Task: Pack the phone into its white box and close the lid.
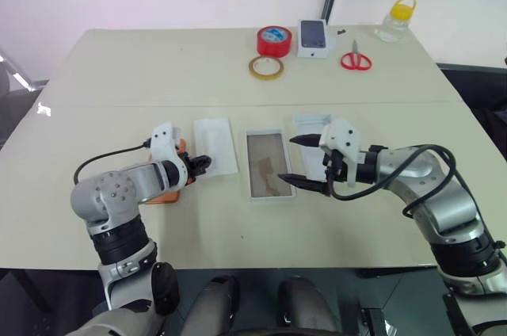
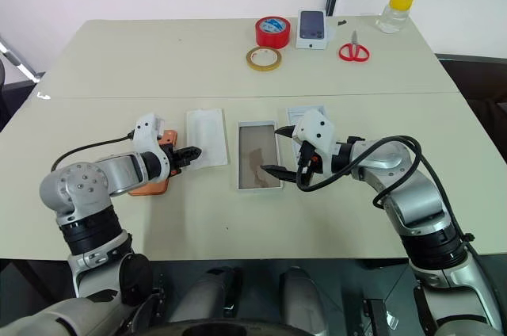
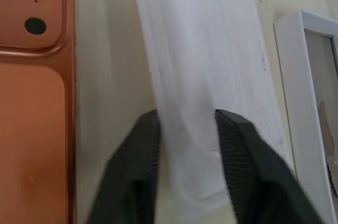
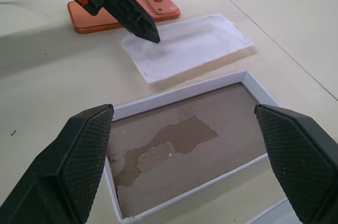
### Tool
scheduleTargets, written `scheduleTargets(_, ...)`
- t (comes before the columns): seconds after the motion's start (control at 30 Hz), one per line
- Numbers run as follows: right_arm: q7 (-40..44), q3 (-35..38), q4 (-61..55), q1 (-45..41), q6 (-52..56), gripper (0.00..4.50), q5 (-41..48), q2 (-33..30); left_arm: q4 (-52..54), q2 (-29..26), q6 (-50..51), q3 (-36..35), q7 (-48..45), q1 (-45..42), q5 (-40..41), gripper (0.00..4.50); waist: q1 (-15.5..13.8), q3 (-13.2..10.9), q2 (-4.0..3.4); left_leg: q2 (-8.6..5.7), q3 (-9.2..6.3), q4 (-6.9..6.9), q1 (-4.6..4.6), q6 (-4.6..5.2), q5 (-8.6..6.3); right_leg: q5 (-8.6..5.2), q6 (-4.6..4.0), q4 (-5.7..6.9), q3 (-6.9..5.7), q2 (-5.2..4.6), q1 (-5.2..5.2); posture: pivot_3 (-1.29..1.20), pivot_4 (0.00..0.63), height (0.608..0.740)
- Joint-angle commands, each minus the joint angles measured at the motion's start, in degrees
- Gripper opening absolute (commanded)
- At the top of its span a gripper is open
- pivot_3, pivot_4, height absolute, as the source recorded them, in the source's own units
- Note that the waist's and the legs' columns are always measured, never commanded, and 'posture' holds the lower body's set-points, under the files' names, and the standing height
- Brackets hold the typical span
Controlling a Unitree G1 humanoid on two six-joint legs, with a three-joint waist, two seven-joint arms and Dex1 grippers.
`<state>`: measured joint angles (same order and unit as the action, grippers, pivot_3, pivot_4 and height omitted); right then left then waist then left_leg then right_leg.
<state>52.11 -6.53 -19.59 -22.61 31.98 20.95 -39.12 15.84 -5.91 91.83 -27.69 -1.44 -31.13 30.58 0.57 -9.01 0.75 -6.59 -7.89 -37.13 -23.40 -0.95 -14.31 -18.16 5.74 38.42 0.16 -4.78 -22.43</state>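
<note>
The phone (image 4: 124, 10) lies camera side up on the worktop (image 1: 238, 74), just left of a thin white insert (image 1: 215, 146). The left gripper (image 1: 200, 165) has its fingers nearly together over the insert's edge, can't tell if they actually pinch it. The white box (image 1: 269, 165) sits open beside it, and the right gripper (image 1: 305, 162) hovers at its right edge, fingers spread wide, nothing held
</note>
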Motion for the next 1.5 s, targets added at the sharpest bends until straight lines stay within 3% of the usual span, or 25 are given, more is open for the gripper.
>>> scheduleTargets(0.03,-0.2,0.4,-2.2,-0.4,-0.5,4.50,0.4,0.2,0.4,-0.5,-1.2,0.3,-0.9,0.3,-0.9,0.09,0.0,0.0,0.00,0.00,0.00,0.00,0.00,0.00,0.00,0.00,0.00,0.00,0.00,0.00,0.00,0.00,0.150,0.740)
scheduleTargets(0.37,2.3,-3.3,-5.0,0.2,0.0,4.50,-1.2,-2.3,0.3,0.7,-5.0,-5.8,-1.9,-1.3,-0.7,0.09,0.1,0.0,0.00,0.02,0.00,0.00,0.00,-0.01,0.00,0.00,0.00,0.00,0.00,0.02,-0.01,0.00,0.150,0.740)
scheduleTargets(0.67,2.8,-16.8,-0.4,-2.6,1.9,4.50,-9.6,-0.5,2.4,-0.6,-5.5,-9.6,-4.2,-2.9,1.5,0.09,0.2,0.0,0.04,0.02,0.00,0.00,0.00,-0.02,0.00,0.00,0.00,0.00,0.00,0.02,-0.01,0.00,0.150,0.740)
scheduleTargets(0.77,3.4,-19.8,2.2,-3.8,1.6,3.58,-12.8,-0.5,3.0,-0.9,-5.3,-9.2,-4.2,-2.3,1.5,0.00,0.0,0.0,0.04,0.02,0.00,0.00,0.00,-0.04,0.01,0.00,0.00,0.00,0.00,0.02,-0.03,0.00,0.150,0.740)
scheduleTargets(1.0,4.1,-20.1,2.1,-5.5,1.6,0.10,-14.2,0.9,4.0,-1.0,-4.7,-9.8,-4.4,-1.8,2.0,0.00,0.1,0.0,0.05,0.04,-0.01,0.01,-0.01,-0.04,0.01,0.01,0.00,-0.01,0.00,0.04,-0.03,0.00,0.150,0.740)
scheduleTargets(1.17,3.5,-22.0,3.9,-8.6,0.7,0.04,-17.0,3.8,3.5,-1.1,-5.8,-10.4,-4.2,-2.7,2.4,0.00,0.2,0.0,0.05,0.04,-0.01,0.01,-0.01,-0.05,0.01,0.01,-0.01,0.00,0.00,0.05,-0.05,0.00,0.150,0.740)
scheduleTargets(1.5,1.7,-25.8,18.2,-17.4,-5.9,0.04,-23.5,13.9,1.9,-0.8,-6.4,-9.9,-3.7,-5.5,2.5,0.00,0.2,0.0,0.06,0.06,-0.01,0.02,-0.01,-0.10,0.04,0.04,-0.04,0.00,0.00,0.08,-0.09,0.00,0.150,0.740)
